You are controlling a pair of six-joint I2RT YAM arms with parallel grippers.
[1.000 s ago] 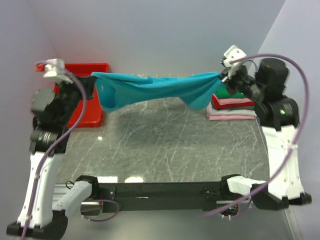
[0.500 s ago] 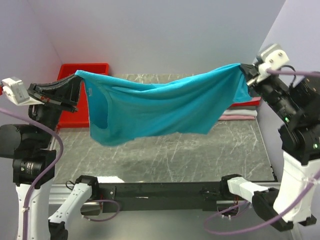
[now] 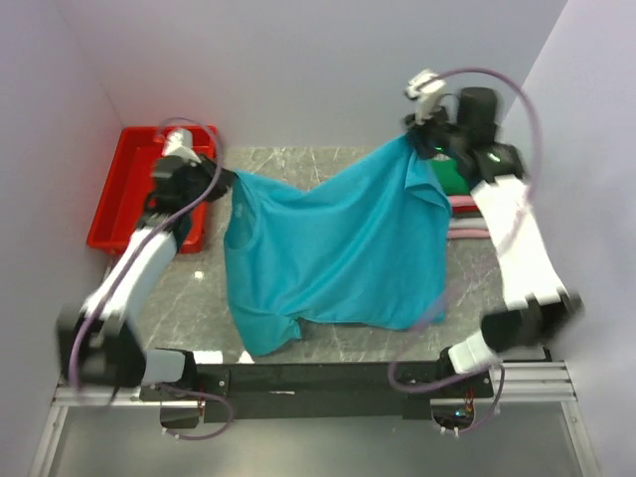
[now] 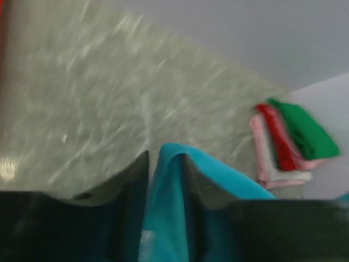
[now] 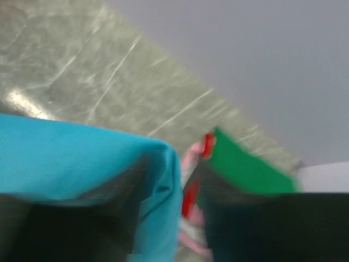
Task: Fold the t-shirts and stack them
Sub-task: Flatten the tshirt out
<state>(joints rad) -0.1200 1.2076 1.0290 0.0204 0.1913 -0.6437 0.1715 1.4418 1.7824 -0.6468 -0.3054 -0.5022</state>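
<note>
The teal short-sleeved cotton t-shirt (image 3: 328, 248) is strung up by its two top corners and fanned wide across the grey marbled table (image 3: 298, 164). The upper edge sags in a shallow dip between the two holds. The body slopes down towards the near side and the bottom hem lies crumpled on the table, close to the near edge, with one corner bunched at the lower left.

Over on the left corner, the left end effector (image 4: 163, 161) has its two dark fingers (image 4: 136, 180) close together with a fold of teal cloth loose between them as they open. That is a narrow gap, cloth showing on both sides.

At the far right corner, the right end effector (image 3: 414, 142) sits up high with the shirt hanging from it in the overhead view. Its own camera is blurred. The teal cloth lies against one dark finger and the other finger stands off to the side, so I cannot tell whether that grip is closed or slack.

Just behind the right corner sits the stack of folded shirts (image 4: 286, 144), green on top, then red, pink and whitish, lying by the right wall.

Far left, the red plastic tray (image 3: 109, 214) sits beside the left arm, apart from the teal cloth.
</note>
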